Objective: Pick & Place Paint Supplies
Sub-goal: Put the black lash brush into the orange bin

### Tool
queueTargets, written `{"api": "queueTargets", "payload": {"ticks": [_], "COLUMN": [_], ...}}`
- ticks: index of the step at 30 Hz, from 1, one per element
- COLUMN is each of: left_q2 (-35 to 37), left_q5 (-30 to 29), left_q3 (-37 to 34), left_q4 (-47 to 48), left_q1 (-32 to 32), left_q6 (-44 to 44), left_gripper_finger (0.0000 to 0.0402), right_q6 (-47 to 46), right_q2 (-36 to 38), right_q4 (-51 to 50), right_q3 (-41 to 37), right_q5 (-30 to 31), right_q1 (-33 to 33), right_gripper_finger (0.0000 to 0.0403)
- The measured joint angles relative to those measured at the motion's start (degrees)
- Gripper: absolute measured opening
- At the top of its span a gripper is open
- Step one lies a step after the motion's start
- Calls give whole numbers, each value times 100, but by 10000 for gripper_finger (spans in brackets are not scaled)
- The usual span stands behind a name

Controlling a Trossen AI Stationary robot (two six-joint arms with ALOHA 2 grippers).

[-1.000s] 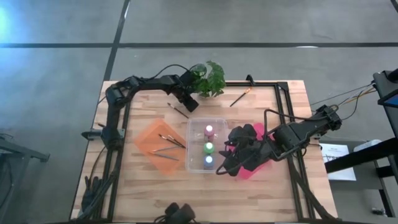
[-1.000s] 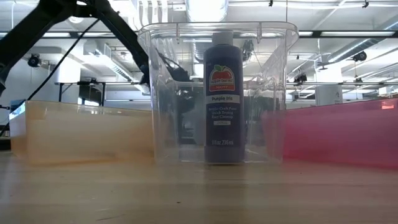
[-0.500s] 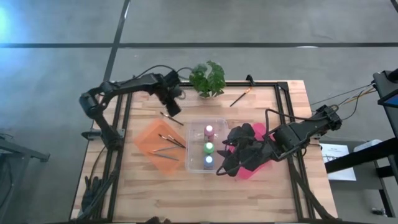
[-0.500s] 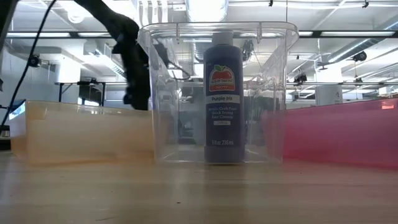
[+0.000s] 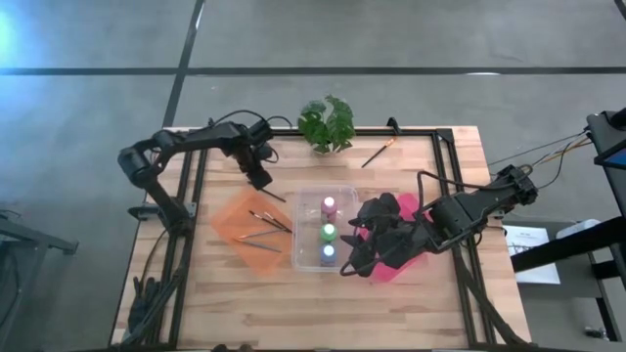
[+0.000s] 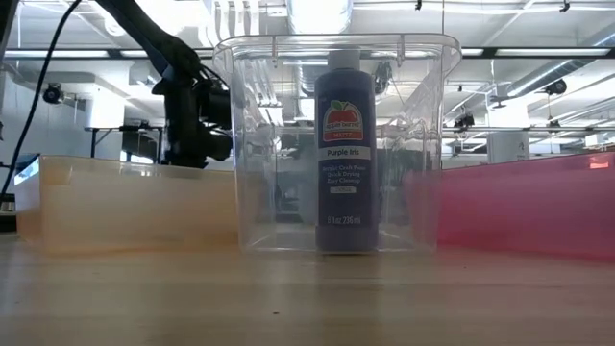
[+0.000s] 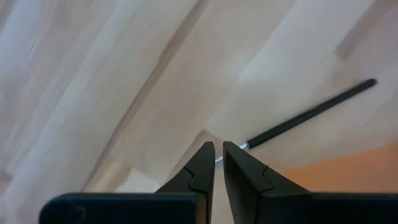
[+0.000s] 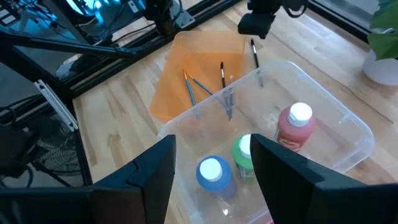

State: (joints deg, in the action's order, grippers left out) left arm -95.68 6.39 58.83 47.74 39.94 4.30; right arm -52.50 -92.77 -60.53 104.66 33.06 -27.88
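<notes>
Left gripper (image 7: 218, 149) hovers empty over a thin black paintbrush (image 7: 311, 112) on the wooden table (image 5: 430, 293). Right gripper (image 8: 211, 155) hangs open above the clear plastic bin (image 8: 348, 134).

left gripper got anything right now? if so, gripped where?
No: the left gripper is nearly shut above a thin black paintbrush, holding nothing, just off the orange tray. The right gripper is open, holding nothing.

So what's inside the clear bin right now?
The clear bin holds three upright paint bottles in a row: pink, green and blue. From the low view only the nearest bottle shows; it hides the other two.
</notes>
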Motion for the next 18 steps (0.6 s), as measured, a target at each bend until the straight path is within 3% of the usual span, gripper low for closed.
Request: {"api": "queueTargets", "payload": {"ticks": [13, 18], "left_q2": [510, 512], "left_q5": [66, 120], "left_q3": [-564, -684], "left_q4": [183, 175], "left_q1": [581, 621], "left_q6": [-1757, -2401], "left_gripper_finger": [44, 68], "right_q6": [64, 63], "right_q2": [0, 0], "right_q4": [-6, -4], "right_q3": [0, 0], "right_q5": [0, 0], "right_q1": [2, 2], "right_gripper_finger": [202, 202]}}
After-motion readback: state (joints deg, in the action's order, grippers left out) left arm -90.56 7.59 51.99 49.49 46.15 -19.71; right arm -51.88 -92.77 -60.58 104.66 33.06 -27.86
